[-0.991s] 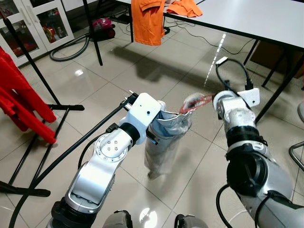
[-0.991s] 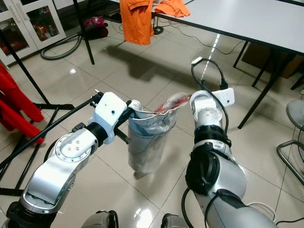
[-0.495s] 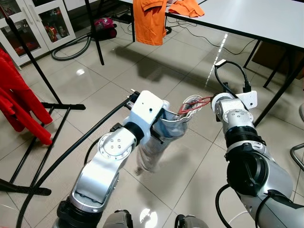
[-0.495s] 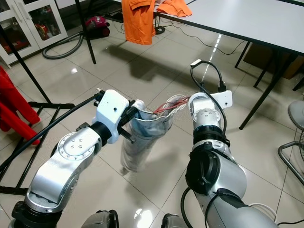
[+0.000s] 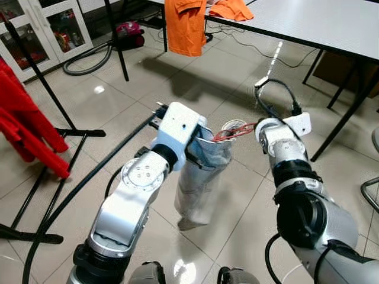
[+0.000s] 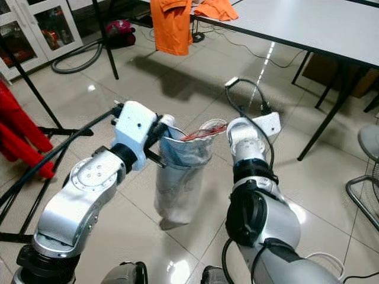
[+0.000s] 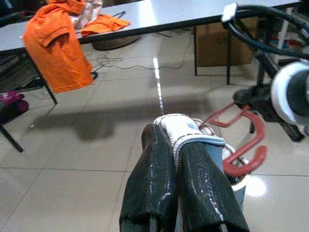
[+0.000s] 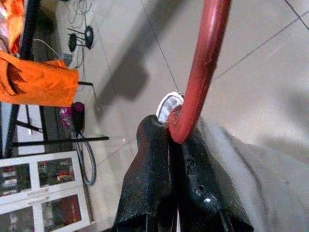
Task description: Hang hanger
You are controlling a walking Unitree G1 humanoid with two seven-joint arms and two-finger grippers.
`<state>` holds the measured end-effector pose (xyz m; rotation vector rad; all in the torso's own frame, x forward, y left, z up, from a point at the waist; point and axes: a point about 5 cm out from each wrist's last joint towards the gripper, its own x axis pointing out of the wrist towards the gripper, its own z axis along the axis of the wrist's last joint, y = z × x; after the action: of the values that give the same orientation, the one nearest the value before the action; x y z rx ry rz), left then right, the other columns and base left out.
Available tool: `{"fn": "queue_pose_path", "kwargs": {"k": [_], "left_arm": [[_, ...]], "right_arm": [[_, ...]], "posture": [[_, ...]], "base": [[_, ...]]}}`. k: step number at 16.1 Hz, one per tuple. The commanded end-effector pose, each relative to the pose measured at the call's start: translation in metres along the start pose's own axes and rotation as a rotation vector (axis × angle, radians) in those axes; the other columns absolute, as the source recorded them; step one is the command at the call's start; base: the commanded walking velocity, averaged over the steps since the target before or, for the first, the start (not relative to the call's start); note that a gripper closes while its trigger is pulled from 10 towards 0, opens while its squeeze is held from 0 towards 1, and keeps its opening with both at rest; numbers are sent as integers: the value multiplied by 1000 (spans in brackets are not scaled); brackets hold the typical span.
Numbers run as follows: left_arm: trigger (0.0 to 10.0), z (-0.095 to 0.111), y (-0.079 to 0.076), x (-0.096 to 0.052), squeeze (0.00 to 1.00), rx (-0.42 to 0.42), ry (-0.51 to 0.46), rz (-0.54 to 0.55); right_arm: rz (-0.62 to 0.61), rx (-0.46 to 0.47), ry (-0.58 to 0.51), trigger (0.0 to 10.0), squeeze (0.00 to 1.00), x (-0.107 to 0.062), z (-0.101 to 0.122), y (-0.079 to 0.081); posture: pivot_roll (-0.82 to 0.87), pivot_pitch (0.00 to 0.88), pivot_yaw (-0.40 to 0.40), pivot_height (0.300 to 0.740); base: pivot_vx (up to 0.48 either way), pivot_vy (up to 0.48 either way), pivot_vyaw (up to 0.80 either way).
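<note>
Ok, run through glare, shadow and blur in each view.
Eye views: sharp, with a streak of ceiling-light glare on the floor tiles and a soft shadow under the orange shirt. Left wrist view: the red hanger is slightly soft. Right wrist view: background blurred.

No readable txt, labels or nos. anywhere.

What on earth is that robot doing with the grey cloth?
It is holding a grey garment up between its two arms, above the tiled floor. The left claw is shut on the garment's white-trimmed edge, and the right claw is shut on a red hanger at the garment's opening. A dark rack with red clothes stands off to its left; the hanger is not hung on it yet.
</note>
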<state>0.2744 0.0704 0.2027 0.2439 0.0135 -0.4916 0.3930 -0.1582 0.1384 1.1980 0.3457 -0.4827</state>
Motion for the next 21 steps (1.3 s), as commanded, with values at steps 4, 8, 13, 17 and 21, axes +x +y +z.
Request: {"fn": "queue_pose_path", "kwargs": {"k": [4, 8, 13, 17, 21], "left_arm": [[10000, 13, 3, 1, 0, 42, -43, 35], [10000, 14, 15, 2, 0, 44, -40, 112], [10000, 18, 7, 2, 0, 25, -64, 59], [10000, 14, -5, -1, 0, 63, -56, -14], [10000, 14, -12, -4, 0, 50, -71, -93]], "right_arm": [[16, -40, -10, 10000, 0, -2, -1, 2], [4, -55, -18, 10000, 0, -1, -1, -5], [-4, -40, -8, 10000, 0, -2, -3, -7], [12, 26, -4, 10000, 0, -2, 0, -1], [22, 8, 27, 10000, 0, -1, 2, -5]], "posture": [[28, 122, 3, 740], [31, 120, 2, 740], [34, 122, 2, 740], [35, 116, 3, 740], [34, 95, 0, 740]], "base": [[0, 0, 0], [0, 0, 0], [0, 0, 0], [0, 0, 0], [0, 0, 0]]}}
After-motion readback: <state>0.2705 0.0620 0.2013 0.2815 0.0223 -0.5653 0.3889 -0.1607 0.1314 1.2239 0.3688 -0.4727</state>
